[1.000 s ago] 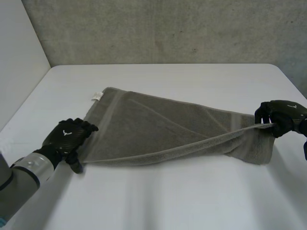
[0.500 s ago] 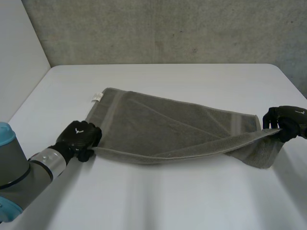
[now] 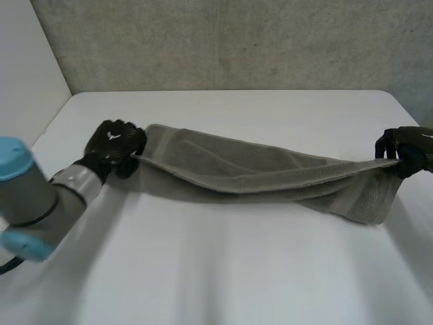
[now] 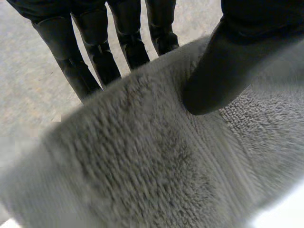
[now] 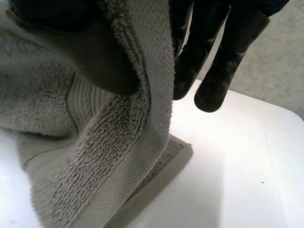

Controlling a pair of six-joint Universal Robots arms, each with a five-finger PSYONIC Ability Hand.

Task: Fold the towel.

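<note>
At towel (image 3: 270,177) ends, left robot hand (image 3: 115,141) and right robot hand (image 3: 410,150), clenched

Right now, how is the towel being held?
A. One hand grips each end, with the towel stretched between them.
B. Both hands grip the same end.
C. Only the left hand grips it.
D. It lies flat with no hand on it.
A: the left hand pinches one end of the towel and the right hand the other, its length spanning between them.
</note>
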